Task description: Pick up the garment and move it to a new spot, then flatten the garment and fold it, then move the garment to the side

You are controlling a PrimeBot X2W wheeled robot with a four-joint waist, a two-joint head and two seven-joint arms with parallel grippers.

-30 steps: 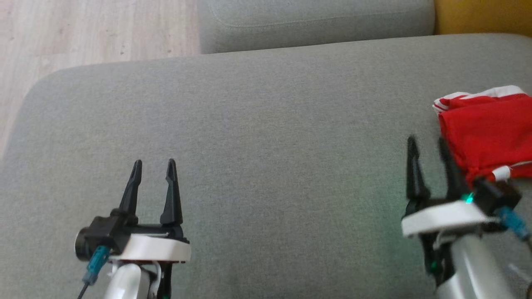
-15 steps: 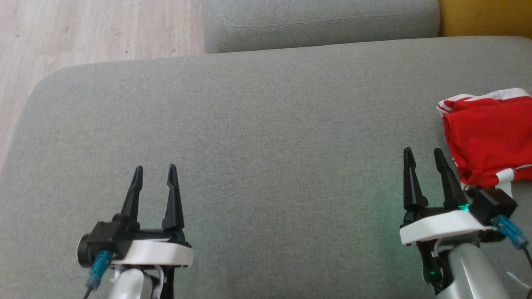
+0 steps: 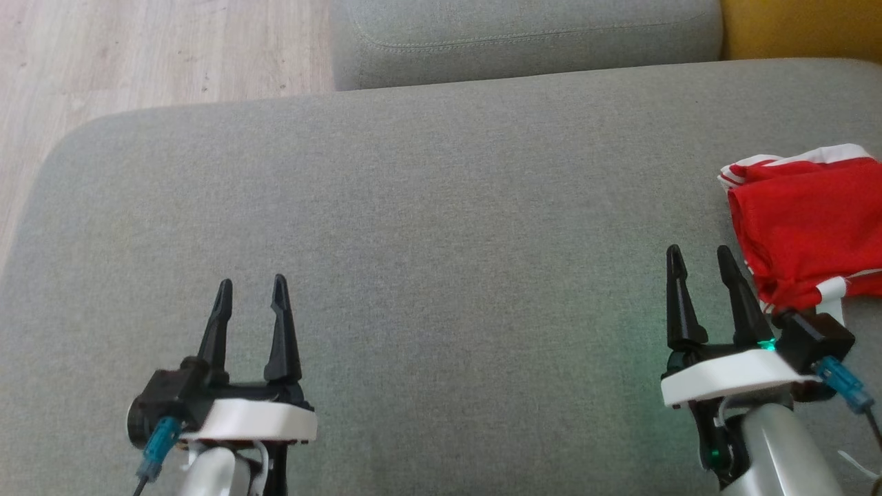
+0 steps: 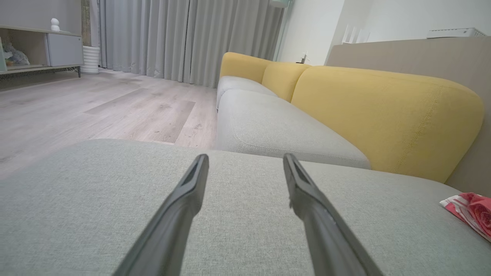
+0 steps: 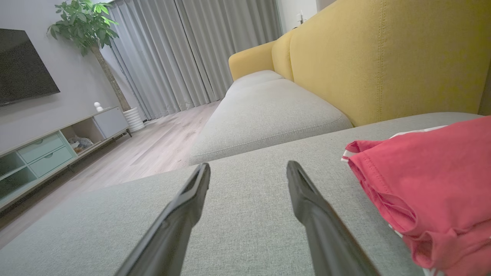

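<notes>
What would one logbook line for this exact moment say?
left gripper: open, empty | right gripper: open, empty, beside garment | garment: red, lying on grey cushion

One red garment [image 3: 806,220], at the right. Two grippers, the left gripper [image 3: 251,282] and the right gripper [image 3: 699,249], with two fingers [image 3: 282,331] each. Two grey seats: a near cushion [image 3: 413,227] and a far cushion [image 3: 524,34]. One plant [image 5: 88,23]. One television [image 5: 23,65].
</notes>
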